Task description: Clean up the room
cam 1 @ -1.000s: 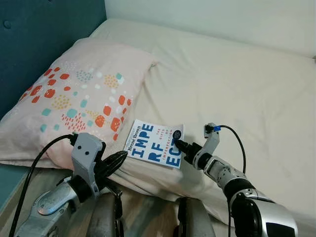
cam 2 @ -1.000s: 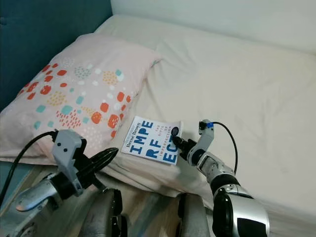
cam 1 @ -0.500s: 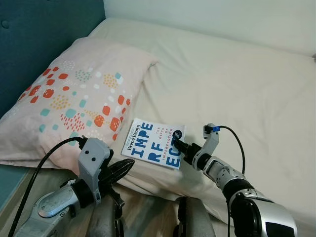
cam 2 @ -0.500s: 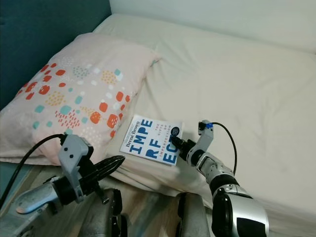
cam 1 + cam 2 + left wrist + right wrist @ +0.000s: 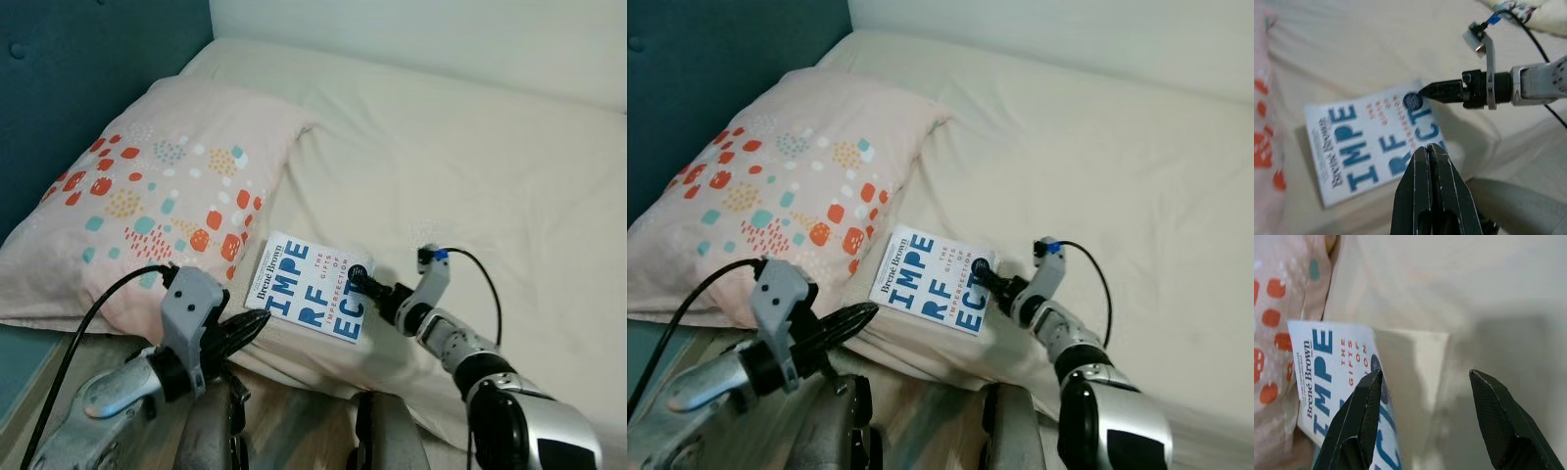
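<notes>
a dark teal padded headboard [image 5: 88,88] is seen at the far left, and against it a pale pink pillow printed with orange, teal and yellow spots [image 5: 167,186] is laid on a bed covered by a cream fitted sheet [image 5: 470,166]. the silver left arm is held at the left, near the bed's front edge, and the left gripper [image 5: 247,331] is pointed toward the book's near corner; in the left wrist view its fingers [image 5: 1431,196] are seen pressed together with nothing between them, their tips held well above the book. a black cable is looped from that wrist down toward the lower left.

a white paperback book with large blue block lettering and a small dark round sticker [image 5: 313,285] is laid flat on the sheet, just beside the pillow's lower right corner and close to the front edge of the mattress, with its top edge turned toward the pillow. it is not lifted.

to the right of the book, the right gripper [image 5: 361,282] is reached in from the silver right arm. in the right wrist view its fingers [image 5: 1359,418] are seen spread apart, one over the book's printed cover near the sticker and the other over the bare sheet, so that the book's right edge is set between them. whether the book is touched by a fingertip cannot be told. a thin black cable with a blue connector is arched over that wrist.
</notes>
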